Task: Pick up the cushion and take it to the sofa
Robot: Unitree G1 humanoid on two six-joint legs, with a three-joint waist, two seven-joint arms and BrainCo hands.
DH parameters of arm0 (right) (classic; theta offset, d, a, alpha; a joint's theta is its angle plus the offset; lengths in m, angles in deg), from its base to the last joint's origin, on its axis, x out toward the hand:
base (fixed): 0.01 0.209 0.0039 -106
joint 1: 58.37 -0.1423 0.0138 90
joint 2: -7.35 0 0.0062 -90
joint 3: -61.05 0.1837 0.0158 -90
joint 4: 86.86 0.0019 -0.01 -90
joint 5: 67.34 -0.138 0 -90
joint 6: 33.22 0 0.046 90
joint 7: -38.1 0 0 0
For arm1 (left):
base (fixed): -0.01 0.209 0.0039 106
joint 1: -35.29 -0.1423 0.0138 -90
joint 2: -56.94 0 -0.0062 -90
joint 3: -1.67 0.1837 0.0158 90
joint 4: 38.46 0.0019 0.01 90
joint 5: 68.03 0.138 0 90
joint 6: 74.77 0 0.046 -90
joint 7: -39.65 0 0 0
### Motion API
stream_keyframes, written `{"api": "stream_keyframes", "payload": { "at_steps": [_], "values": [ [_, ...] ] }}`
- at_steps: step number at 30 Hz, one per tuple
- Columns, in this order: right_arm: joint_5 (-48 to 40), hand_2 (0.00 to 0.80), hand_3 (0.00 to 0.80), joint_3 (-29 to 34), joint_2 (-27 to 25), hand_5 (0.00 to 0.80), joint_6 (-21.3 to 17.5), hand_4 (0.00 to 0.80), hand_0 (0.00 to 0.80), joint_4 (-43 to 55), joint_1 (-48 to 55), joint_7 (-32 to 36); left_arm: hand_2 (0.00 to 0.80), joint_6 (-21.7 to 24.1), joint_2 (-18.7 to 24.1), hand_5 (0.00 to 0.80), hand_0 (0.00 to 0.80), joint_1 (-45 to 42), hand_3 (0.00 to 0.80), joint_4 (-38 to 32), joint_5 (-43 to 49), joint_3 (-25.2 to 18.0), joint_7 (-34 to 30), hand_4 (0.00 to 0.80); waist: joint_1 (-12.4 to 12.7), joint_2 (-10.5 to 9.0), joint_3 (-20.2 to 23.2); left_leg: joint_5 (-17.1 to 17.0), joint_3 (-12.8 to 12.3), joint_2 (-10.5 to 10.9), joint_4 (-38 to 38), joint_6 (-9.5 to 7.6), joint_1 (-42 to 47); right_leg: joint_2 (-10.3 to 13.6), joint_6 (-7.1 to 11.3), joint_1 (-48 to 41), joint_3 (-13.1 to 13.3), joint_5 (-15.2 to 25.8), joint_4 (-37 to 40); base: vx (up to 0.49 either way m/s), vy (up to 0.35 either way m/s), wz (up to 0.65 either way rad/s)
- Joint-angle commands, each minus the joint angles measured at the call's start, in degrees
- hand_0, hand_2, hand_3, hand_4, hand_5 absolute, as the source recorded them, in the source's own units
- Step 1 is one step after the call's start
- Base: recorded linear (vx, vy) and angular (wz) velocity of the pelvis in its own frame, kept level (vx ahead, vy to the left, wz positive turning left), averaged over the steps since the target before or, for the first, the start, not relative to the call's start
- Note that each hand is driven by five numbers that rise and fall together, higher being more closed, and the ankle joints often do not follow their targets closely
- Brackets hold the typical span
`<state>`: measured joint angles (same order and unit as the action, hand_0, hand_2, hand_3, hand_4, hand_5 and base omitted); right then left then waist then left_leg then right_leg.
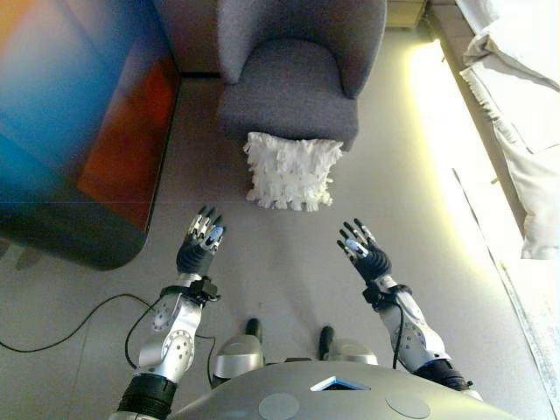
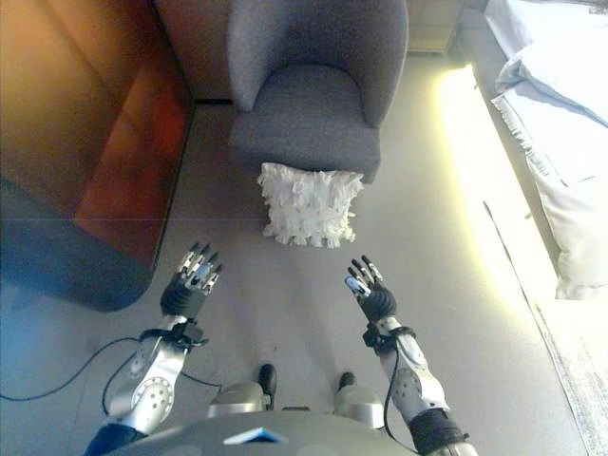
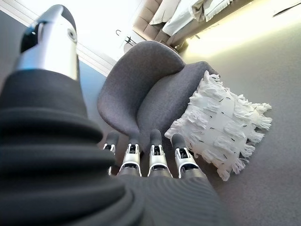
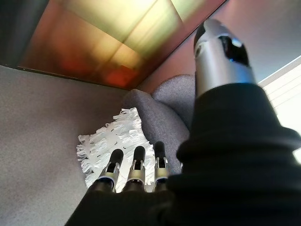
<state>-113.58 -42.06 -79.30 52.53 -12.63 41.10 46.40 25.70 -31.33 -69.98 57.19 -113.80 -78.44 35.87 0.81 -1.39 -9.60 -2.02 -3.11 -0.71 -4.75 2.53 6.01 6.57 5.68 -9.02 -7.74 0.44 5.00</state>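
Observation:
A white fringed cushion (image 1: pixel 291 171) leans upright on the floor against the front of a grey armchair (image 1: pixel 293 83). It also shows in the left wrist view (image 3: pixel 225 127) and in the right wrist view (image 4: pixel 120 141). My left hand (image 1: pixel 199 245) is open, fingers straight, held above the floor short of the cushion and to its left. My right hand (image 1: pixel 365 252) is open too, short of the cushion and to its right. Neither hand touches the cushion.
A large dark rounded cabinet (image 1: pixel 79 131) with a glossy top stands on the left. A bed with white bedding (image 1: pixel 516 105) runs along the right. Grey floor (image 1: pixel 280 262) lies between the hands and the cushion.

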Motion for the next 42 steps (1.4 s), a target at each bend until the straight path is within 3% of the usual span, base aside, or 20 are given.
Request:
{"api": "stream_keyframes", "payload": {
  "at_steps": [1,9,16,19,22,24,25,27,30,33,37,39,42],
  "values": [
    [-1.22,0.000,0.000,0.39,-0.33,0.000,-2.64,0.000,0.000,4.78,-0.83,0.38,0.000,2.26,0.61,0.000,0.000,1.40,0.000,-3.79,0.69,-1.26,-2.16,0.000,-0.16,-0.51,1.03,7.02,-7.51,0.56,6.97,-2.10,-1.37,-0.31,0.82,3.81,-2.74,-1.40,-4.65,-0.013,0.047,0.08],
    [-1.27,0.000,0.000,-0.02,0.03,0.000,-2.40,0.000,0.000,4.48,-1.69,0.33,0.000,3.01,0.90,0.000,0.000,2.97,0.000,-2.46,0.82,-0.86,-1.05,0.000,-0.47,-0.19,0.70,6.48,-6.89,1.25,4.81,-2.72,-1.20,0.08,1.67,4.94,-1.84,-0.90,-4.72,-0.007,0.080,0.05],
    [-1.49,0.000,0.000,-0.19,0.97,0.000,-2.29,0.000,0.000,3.69,-2.37,0.37,0.000,2.77,1.05,0.000,0.000,3.13,0.000,-1.89,1.66,-1.69,-0.95,0.000,-0.14,-0.29,-0.10,7.97,-6.96,2.32,8.40,-4.24,-3.22,2.28,2.90,7.44,-0.85,-1.18,-8.75,0.025,0.093,0.00],
    [-1.44,0.000,0.000,-0.20,2.24,0.000,-2.93,0.000,0.000,3.18,-3.20,0.59,0.000,1.96,2.11,0.000,0.000,3.82,0.000,-2.15,1.99,-3.04,-1.49,0.000,0.71,-0.10,-1.24,10.31,-6.89,2.94,14.59,-6.80,-7.12,6.38,2.53,9.99,0.12,-1.77,-20.41,0.006,0.123,0.04],
    [-0.50,0.000,0.000,-0.37,2.56,0.000,-2.71,0.000,0.000,4.85,-1.48,-0.77,0.000,0.79,2.47,0.000,0.000,2.55,0.000,-2.22,3.30,-4.17,-1.85,0.000,1.13,1.02,-1.64,11.90,-7.24,3.47,16.63,-8.41,-7.73,10.63,1.71,15.10,0.48,4.78,-37.06,0.065,0.202,0.09],
    [-1.10,0.000,0.000,-0.38,2.22,0.000,-2.85,0.000,0.000,5.96,0.33,-0.46,0.000,0.14,2.94,0.000,0.000,1.62,0.000,-2.47,3.56,-5.02,-3.26,0.000,0.54,1.42,-2.26,13.58,-7.41,3.47,17.13,-8.06,-6.38,12.00,2.66,17.93,1.08,6.66,-41.79,0.178,0.139,-0.08],
    [-1.27,0.000,0.000,-0.14,1.76,0.000,-3.07,0.000,0.000,6.12,1.37,0.36,0.000,-0.12,3.31,0.000,0.000,1.15,0.000,-2.74,3.40,-5.48,-4.04,0.000,0.08,1.62,-2.32,12.75,-8.07,3.12,16.65,-7.83,-6.12,11.78,1.97,19.94,0.63,7.88,-40.12,0.273,0.056,-0.03],
    [-1.39,0.000,0.000,0.56,1.02,0.000,-3.32,0.000,0.000,5.85,2.14,0.91,0.000,-0.05,3.95,0.000,0.000,1.01,0.000,-3.26,2.53,-5.19,-3.91,0.000,-1.12,1.33,-2.79,13.40,-7.42,3.77,16.10,-7.32,-4.54,10.47,2.34,21.73,0.55,8.02,-34.88,0.242,-0.027,0.02],
    [-1.97,0.000,0.000,2.09,0.06,0.000,-3.71,0.000,0.000,4.76,1.36,1.37,0.000,1.20,4.44,0.000,0.000,2.47,0.000,-3.26,1.60,-3.61,-2.07,0.000,-3.84,-0.18,-3.52,16.15,-6.12,5.66,16.66,-6.85,-2.94,7.80,3.95,25.81,0.09,9.66,-21.30,0.305,-0.097,0.01],
    [-3.45,0.000,0.000,3.02,-0.55,0.000,-3.84,0.000,0.000,3.19,0.11,2.01,0.000,2.29,4.45,0.000,0.000,3.80,0.000,-1.94,0.56,-1.52,-2.55,0.000,-6.01,-1.74,-3.45,19.63,-4.44,7.48,16.86,-6.37,0.73,5.54,5.90,28.34,-2.56,12.43,-5.74,0.446,-0.142,0.17],
    [-3.90,0.000,0.000,3.81,-0.13,0.000,-2.90,0.000,0.000,3.12,1.21,1.30,0.000,1.17,3.50,0.000,0.000,2.60,0.000,-1.83,1.49,-0.32,-2.82,0.000,-6.99,-1.85,-3.07,23.07,-2.28,7.72,18.15,-6.99,4.78,5.02,5.76,29.15,-4.82,15.15,-3.61,0.588,-0.176,0.38],
    [-3.15,0.000,0.000,4.01,0.08,0.000,-2.15,0.000,0.000,2.88,2.39,2.45,0.000,1.48,2.84,0.000,0.000,0.97,0.000,-1.83,1.97,-0.82,-2.78,0.000,-7.25,-1.67,-2.08,24.47,-2.93,7.19,19.83,-7.00,6.83,5.68,5.28,28.09,-6.23,13.31,-5.17,0.655,-0.206,0.50],
    [-2.11,0.000,0.000,3.20,-0.47,0.000,-0.50,0.000,0.000,3.60,3.42,2.94,0.000,0.96,1.84,0.000,0.000,-1.45,0.000,-3.19,1.56,-2.02,-1.82,0.000,-7.57,0.35,0.24,19.28,-4.97,3.43,23.11,-3.57,10.70,4.55,3.76,26.75,-8.61,9.69,-11.07,0.622,-0.193,-0.01]
  ]
}}
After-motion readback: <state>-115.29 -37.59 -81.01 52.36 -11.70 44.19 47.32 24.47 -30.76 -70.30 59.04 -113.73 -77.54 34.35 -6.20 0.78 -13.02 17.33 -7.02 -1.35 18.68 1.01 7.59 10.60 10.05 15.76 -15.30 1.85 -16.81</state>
